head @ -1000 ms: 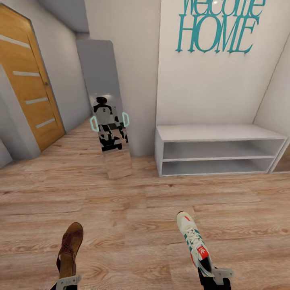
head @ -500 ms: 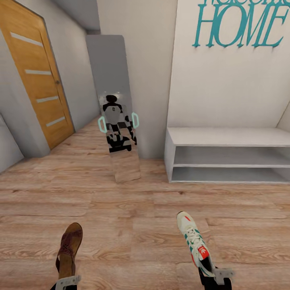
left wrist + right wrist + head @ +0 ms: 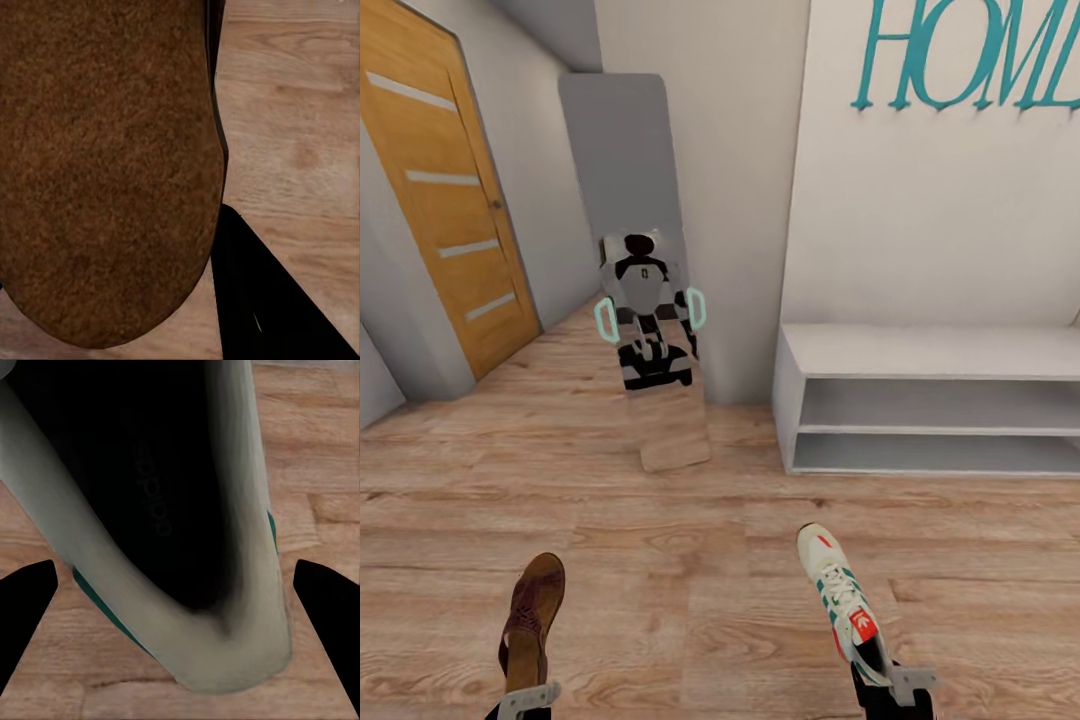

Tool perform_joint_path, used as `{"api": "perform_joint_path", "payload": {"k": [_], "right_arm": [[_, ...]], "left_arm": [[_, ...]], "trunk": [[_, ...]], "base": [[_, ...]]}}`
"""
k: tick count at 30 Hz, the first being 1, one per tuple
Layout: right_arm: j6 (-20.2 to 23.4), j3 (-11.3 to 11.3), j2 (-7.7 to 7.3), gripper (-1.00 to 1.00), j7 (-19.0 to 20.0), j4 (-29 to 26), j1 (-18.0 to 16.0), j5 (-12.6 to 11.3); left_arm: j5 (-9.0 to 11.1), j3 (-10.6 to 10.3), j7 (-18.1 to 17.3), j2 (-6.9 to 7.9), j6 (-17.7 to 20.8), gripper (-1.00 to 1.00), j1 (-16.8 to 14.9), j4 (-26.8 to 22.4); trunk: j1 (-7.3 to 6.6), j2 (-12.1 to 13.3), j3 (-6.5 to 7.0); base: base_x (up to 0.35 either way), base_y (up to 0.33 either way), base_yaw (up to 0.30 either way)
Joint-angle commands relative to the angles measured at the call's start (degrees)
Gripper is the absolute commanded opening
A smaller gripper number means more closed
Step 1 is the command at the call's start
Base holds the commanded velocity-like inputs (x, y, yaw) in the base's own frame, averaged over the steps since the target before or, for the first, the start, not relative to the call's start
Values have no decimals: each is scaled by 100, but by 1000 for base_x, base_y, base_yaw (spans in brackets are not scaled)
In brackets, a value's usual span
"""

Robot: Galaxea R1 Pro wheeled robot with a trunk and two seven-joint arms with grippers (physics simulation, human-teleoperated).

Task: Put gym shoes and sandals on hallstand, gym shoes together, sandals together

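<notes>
I see the wood floor (image 3: pixel 690 560) running to a low white bench (image 3: pixel 920 400) at the wall, beside a mirror (image 3: pixel 645 300). My right hand (image 3: pixel 895 690) is clamped on the sneaker (image 3: pixel 840 600) at its heel, toe pointing ahead. My left hand (image 3: pixel 525 700) grips the sandal (image 3: pixel 535 615) by its heel, clear of the floor.

**Robot body: pale brackets, black fingers**

At seven o'clock in the head view, the left pincer (image 3: pixel 520 702) shows a light-grey metal bracket over black parts. The right pincer (image 3: pixel 893 690) has a similar pale-grey bracket and black housing. In the right wrist view its fingers (image 3: pixel 26 611) appear as plain matt-black wedges, unmarked.
</notes>
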Motion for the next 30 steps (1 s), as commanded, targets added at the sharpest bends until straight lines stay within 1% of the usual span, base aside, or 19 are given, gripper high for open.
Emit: {"api": "perform_joint_path", "payload": {"k": [1,7,15,20,30], "right_arm": [[-19,-47,1,-100,40,4,-3,30],[-19,-47,1,-100,33,9,-3,30],[-19,-47,6,-100,29,26,-3,30],[-19,-47,8,-100,29,30,-3,30],[-19,-47,25,-100,20,29,-3,30]], "left_arm": [[-27,55,-47,-3,-11,-100,-6,5],[-19,56,-41,-3,-10,-100,-6,5],[8,60,-39,-3,-8,-100,-6,5],[19,62,-39,-3,-12,-100,-6,5],[36,64,-39,-3,-17,-100,-6,14]], "trunk": [[2,-2,-5],[2,-2,-5],[2,-2,-5],[2,-2,-5],[2,-2,-14]], "base": [[339,0,184],[332,43,238],[236,219,275],[124,286,278],[13,303,278]]}}
